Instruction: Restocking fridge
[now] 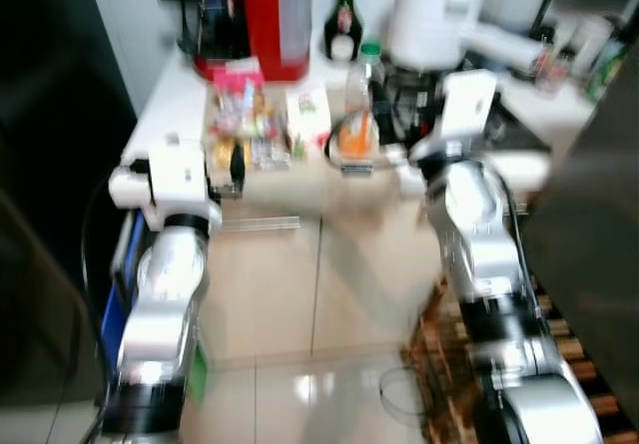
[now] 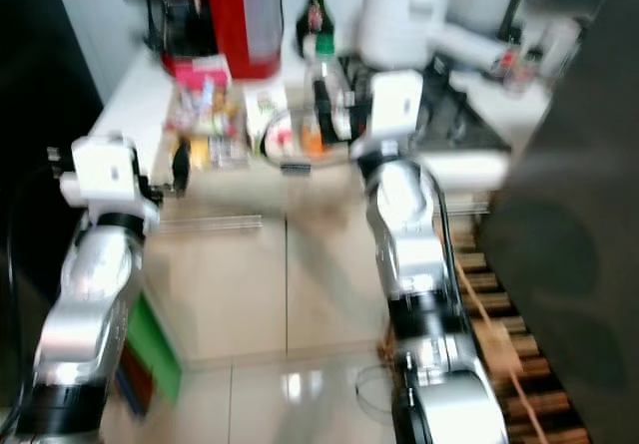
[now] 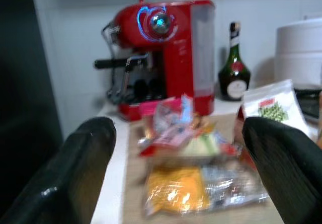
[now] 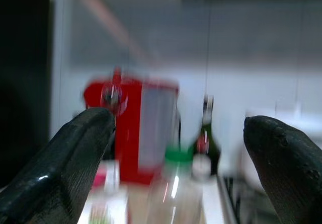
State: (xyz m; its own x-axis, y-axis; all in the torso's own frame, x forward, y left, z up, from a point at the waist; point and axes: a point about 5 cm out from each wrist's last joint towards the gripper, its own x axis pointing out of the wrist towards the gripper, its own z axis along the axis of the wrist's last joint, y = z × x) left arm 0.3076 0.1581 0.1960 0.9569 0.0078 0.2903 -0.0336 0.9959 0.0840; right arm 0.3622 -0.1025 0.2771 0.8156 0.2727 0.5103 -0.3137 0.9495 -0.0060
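Observation:
A pile of colourful snack packets (image 1: 245, 120) lies on the white counter (image 1: 165, 105), with a white packet (image 1: 308, 115) showing green contents beside it. To their right stand a clear bottle with a green cap (image 1: 364, 75) and something orange in a clear container (image 1: 354, 140). My left gripper (image 1: 237, 165) is raised at the counter's front edge, open, facing the snack packets (image 3: 191, 143). My right gripper (image 2: 329, 95) is open too, held up in front of the green-capped bottle (image 4: 173, 183). Neither holds anything. The pictures are blurred.
A red coffee machine (image 1: 255, 15), a dark green bottle (image 1: 344, 20) and a white rice cooker (image 1: 434, 15) stand at the back of the counter. A tall black surface (image 1: 40, 165) fills the left, a dark panel (image 1: 599, 215) the right. A wooden rack (image 1: 559, 354) is low on the right.

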